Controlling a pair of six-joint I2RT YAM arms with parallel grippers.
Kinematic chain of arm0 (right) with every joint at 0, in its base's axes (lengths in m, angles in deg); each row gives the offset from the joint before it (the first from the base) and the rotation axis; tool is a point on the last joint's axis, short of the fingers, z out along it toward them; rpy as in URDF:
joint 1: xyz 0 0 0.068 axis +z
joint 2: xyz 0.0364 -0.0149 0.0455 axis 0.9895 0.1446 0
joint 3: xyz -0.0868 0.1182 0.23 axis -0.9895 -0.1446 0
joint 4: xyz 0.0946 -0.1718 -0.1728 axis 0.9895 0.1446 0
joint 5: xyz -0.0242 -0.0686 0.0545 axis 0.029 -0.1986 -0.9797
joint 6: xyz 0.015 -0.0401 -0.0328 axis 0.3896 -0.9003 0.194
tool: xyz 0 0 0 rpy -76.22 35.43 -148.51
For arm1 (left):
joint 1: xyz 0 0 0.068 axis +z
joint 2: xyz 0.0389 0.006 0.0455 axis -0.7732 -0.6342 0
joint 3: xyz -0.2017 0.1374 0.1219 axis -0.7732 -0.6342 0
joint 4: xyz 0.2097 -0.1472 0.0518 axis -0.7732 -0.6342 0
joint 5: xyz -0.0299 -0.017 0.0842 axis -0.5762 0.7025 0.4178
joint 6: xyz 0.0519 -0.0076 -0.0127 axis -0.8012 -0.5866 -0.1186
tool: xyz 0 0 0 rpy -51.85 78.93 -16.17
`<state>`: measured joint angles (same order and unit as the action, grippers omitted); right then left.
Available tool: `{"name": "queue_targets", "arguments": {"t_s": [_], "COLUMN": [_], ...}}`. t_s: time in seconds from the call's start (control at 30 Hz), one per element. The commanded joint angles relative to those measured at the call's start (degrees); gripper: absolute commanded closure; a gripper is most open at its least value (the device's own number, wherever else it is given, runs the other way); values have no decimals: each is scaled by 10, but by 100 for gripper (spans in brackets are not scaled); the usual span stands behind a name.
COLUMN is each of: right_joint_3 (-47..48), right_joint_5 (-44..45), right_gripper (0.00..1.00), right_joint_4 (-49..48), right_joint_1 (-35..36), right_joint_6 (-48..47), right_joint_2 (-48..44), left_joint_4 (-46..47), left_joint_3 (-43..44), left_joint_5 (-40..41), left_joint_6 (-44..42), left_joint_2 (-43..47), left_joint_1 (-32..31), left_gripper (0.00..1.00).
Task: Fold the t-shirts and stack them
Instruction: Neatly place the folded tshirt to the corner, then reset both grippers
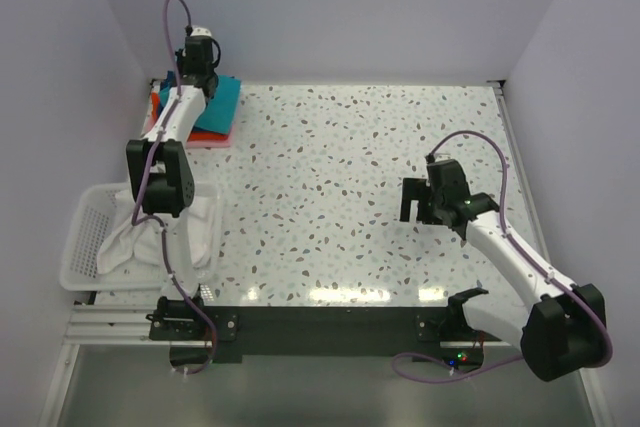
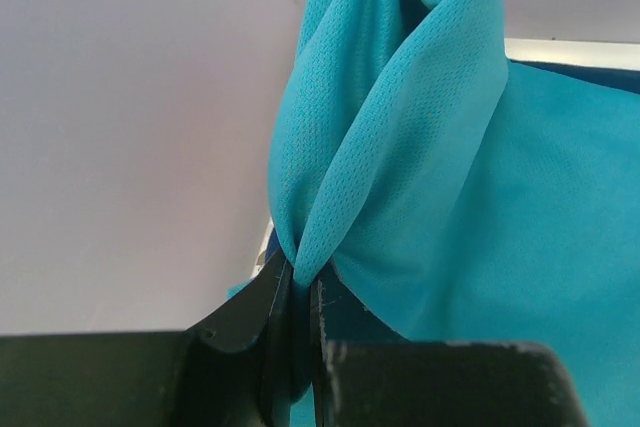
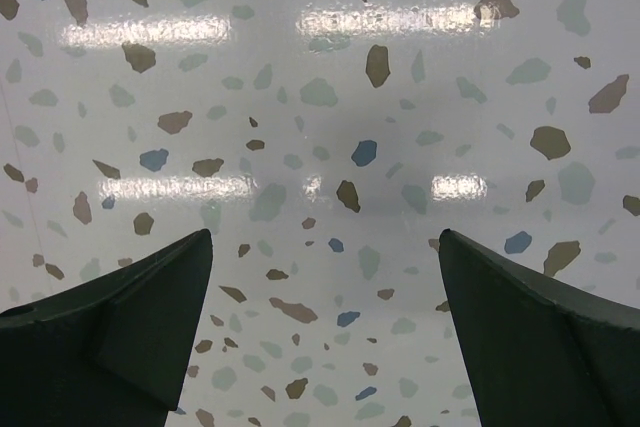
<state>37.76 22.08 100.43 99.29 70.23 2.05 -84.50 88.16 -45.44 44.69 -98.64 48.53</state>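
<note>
Currently the left gripper (image 2: 297, 282) pinches a bunched fold of the teal t-shirt (image 2: 400, 147) atop the folded stack (image 1: 212, 137); the right gripper (image 3: 325, 247), spread wide, hovers well apart from that stack.

Left pincer (image 2: 298, 292) clamped on a bunch of the teal t-shirt (image 2: 400, 147); cloth squeezed btwn its two black fingers (image 2: 250, 322) at bottom centre. From the pinch the fabric rises in tall folds to the top edge. Rest of it spreads flat on the right, w/ a navy strip (image 2: 590, 75) along its far edge. Pale wall (image 2: 120, 127) at left.
</note>
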Motion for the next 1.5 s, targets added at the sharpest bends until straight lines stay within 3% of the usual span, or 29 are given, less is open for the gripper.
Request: {"name": "queue_targets", "arguments": {"t_s": [0.0,0.1,0.2,0.23,0.3,0.33,0.7,1.0,1.1,1.23,1.37,1.47], "right_joint_3": [27,29,35,36,38,39,38,37,37,38,31,28], "right_joint_5": [24,32,33,33,37,39,32,17,3,7,-7,-13], "right_gripper": [1,1,1,1,1,1,1,1,1,1,1,1], "right_joint_4": [7,9,12,15,17,17,20,11,6,3,1,2], "right_joint_1": [-1,-1,-1,-1,-2,-1,-1,-1,-1,0,-1,0], "right_joint_6": [-1,0,0,0,2,1,4,1,2,2,6,7], "right_joint_2": [9,16,26,29,30,29,-16,-37,-42,-55,-66,-74], "left_joint_4": [34,37,34,30,19,15,-58,-111,-117,-69,-75,-57], "left_joint_3": [8,8,15,19,31,36,60,24,-43,-216,-314,-407], "left_joint_5": [-22,-22,-21,-23,-26,-28,-81,-233,-255,-260,-193,-206], "left_joint_6": [25,27,34,37,53,60,168,299,352,392,426,459], "left_joint_2": [-7,-14,-23,-26,-29,-28,41,137,189,300,376,438], "left_joint_1": [19,21,40,46,51,58,71,67,57,26,-58,-109], "left_gripper": [100,96,75,56,28,0,0,0,0,0,0,0]}}
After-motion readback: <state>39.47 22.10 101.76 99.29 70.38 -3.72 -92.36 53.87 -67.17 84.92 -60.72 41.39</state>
